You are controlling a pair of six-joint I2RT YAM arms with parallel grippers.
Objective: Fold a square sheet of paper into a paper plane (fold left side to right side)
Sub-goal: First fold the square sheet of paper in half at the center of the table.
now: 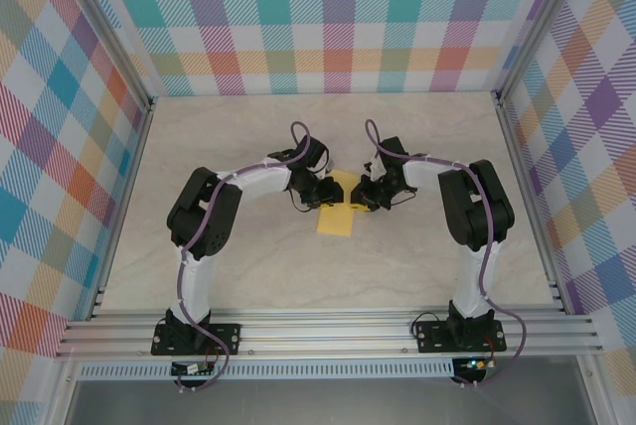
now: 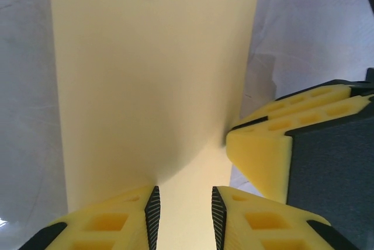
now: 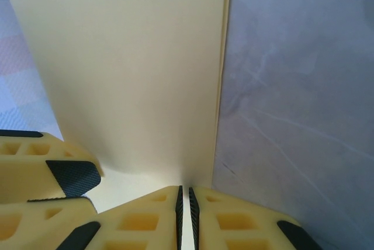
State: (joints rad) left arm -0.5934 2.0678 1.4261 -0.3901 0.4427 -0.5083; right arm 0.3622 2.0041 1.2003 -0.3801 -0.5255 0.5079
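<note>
The square sheet of paper [image 1: 336,218] lies folded into a narrow yellow rectangle in the middle of the table, between both grippers. My left gripper [image 1: 326,192] sits at its upper left. In the left wrist view its jaws [image 2: 185,218] stand a little apart over the paper [image 2: 152,75], with the sheet's surface showing in the gap. My right gripper [image 1: 364,197] is at the paper's upper right. In the right wrist view its jaws [image 3: 187,218] are pinched together on the paper [image 3: 134,69] near its right edge, where two layers show.
The marbled tabletop [image 1: 248,276] is bordered by checked walls on three sides and a metal rail at the near edge. The right gripper's yellow fingers [image 2: 263,145] show close by in the left wrist view, and the left gripper's fingers [image 3: 47,174] in the right wrist view.
</note>
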